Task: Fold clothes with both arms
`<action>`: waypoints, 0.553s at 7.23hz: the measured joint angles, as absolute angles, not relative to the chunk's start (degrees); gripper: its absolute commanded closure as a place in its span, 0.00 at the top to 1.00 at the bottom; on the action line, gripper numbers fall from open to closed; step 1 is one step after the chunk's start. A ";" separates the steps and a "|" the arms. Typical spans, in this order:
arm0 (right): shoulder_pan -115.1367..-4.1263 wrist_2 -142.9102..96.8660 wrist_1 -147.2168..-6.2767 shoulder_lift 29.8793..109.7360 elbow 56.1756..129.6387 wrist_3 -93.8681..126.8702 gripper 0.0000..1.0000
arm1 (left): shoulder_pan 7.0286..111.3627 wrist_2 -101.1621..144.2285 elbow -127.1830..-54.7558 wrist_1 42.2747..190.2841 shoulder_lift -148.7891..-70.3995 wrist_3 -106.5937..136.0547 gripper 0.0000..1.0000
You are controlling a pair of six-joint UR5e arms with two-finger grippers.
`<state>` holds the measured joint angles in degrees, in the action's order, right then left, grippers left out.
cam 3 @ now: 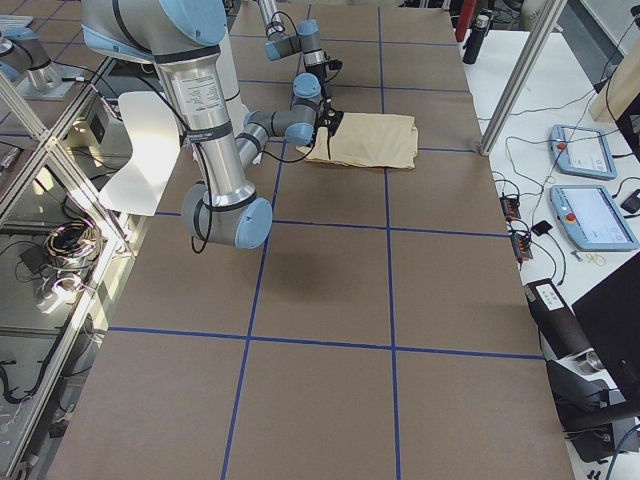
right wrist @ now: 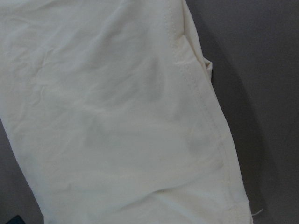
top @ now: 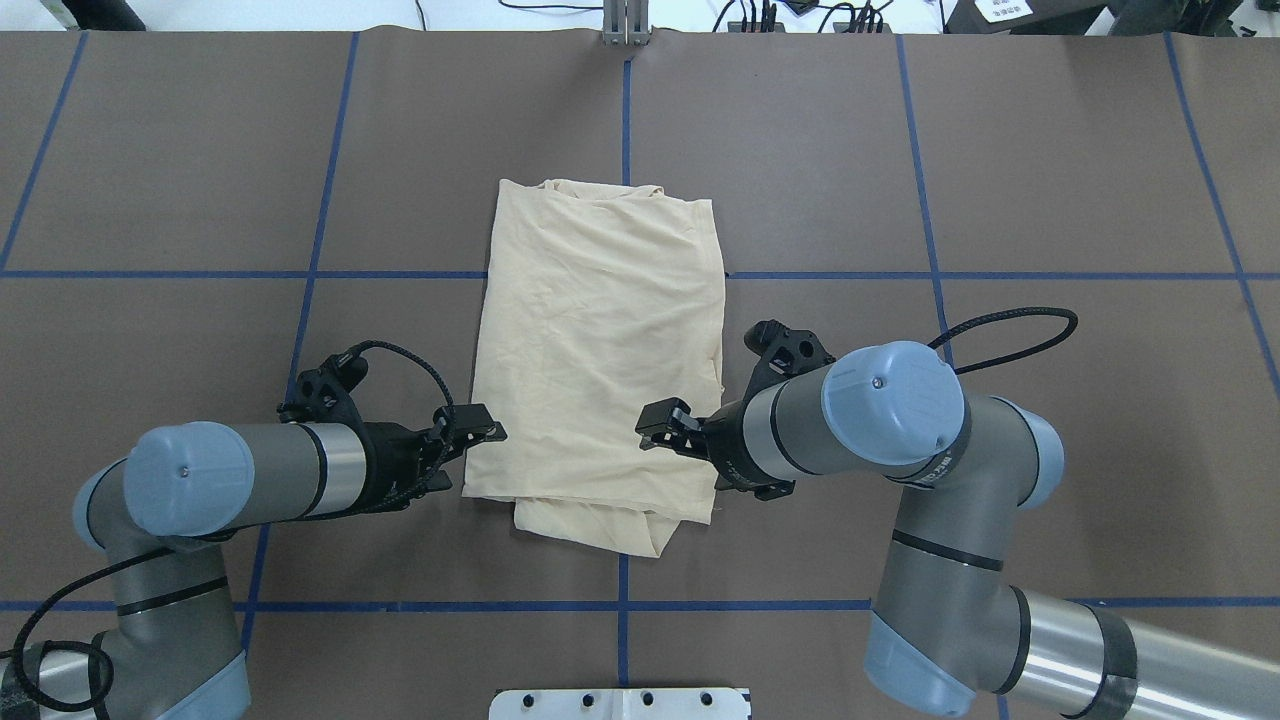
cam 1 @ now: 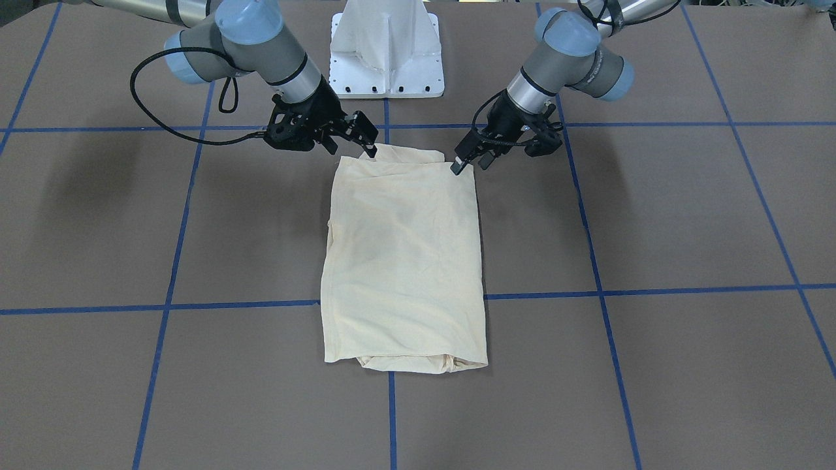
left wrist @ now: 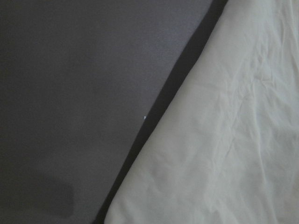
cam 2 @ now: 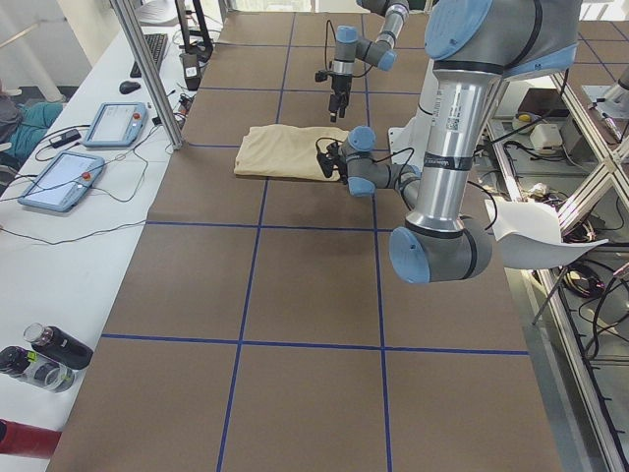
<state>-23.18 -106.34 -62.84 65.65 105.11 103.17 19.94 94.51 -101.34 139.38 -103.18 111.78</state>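
Note:
The clothes (cam 1: 405,261) are one pale cream shirt folded into a long rectangle, lying flat mid-table, also in the overhead view (top: 600,340). A lower layer sticks out at the end nearest the robot's base. My left gripper (cam 1: 471,163) (top: 488,425) stands open at that end's corner on my left. My right gripper (cam 1: 371,140) (top: 652,425) stands open over the opposite corner. Neither holds fabric. Both wrist views show only cloth (left wrist: 224,140) (right wrist: 117,116) and table, with no fingers in them. The print and the neck label are hidden.
The brown table (top: 200,150) carries a grid of blue tape lines. The white pedestal base (cam 1: 386,52) stands behind the cloth. Side benches hold teach pendants (cam 2: 113,123) (cam 3: 582,150) and bottles (cam 2: 44,354), with aluminium posts (cam 2: 147,74) at the table's edge.

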 measured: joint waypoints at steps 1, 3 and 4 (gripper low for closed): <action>-23.22 -106.37 -62.84 65.68 105.11 103.13 1.00 | 19.44 94.37 -101.29 138.72 -103.41 111.74 0.97; -23.30 -106.44 -62.84 65.73 105.14 103.10 1.00 | 18.85 94.24 -101.26 137.95 -103.85 111.75 0.95; -23.37 -106.51 -62.84 65.81 105.17 103.08 1.00 | 18.74 94.23 -101.22 137.84 -103.87 111.73 0.95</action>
